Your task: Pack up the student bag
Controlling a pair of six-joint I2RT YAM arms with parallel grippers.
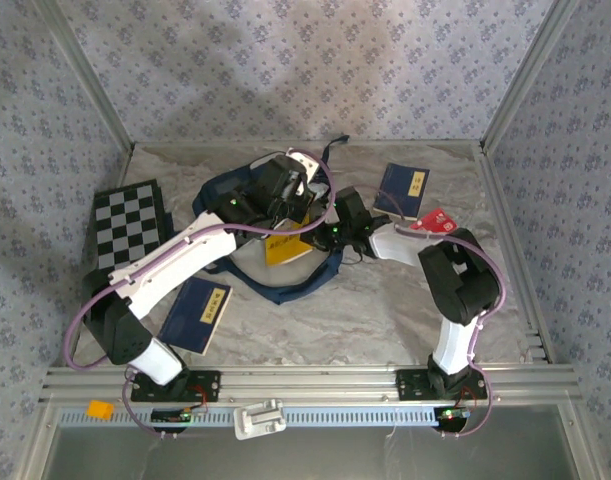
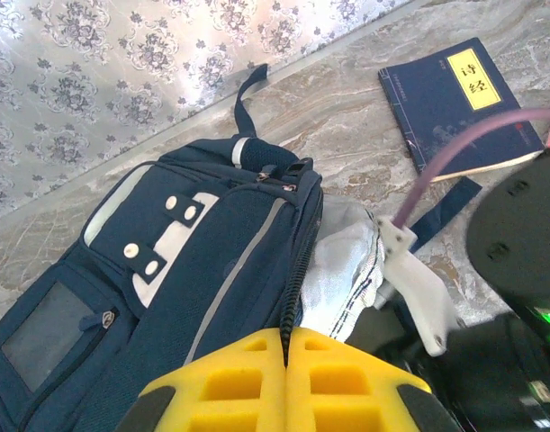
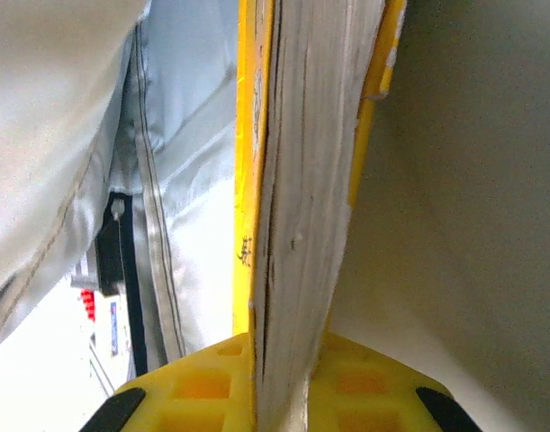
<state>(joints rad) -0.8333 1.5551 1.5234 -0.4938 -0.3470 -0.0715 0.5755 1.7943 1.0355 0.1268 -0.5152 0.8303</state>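
Student bag [image 2: 211,270], left jaws pinching zip edge, right jaws pinching yellow book [image 3: 302,180] edge-on

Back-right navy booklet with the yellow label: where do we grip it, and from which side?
Take the navy booklet by its near edge, where the pale page block shows, coming low from the robot's side. It lies flat on the table, so jaws from above probably find nothing to close on; one must slip under that edge.

Shut left end effector [image 2: 286,364] pinches student bag [image 2: 211,270] zipper edge; navy booklet [image 2: 455,103] beyond.
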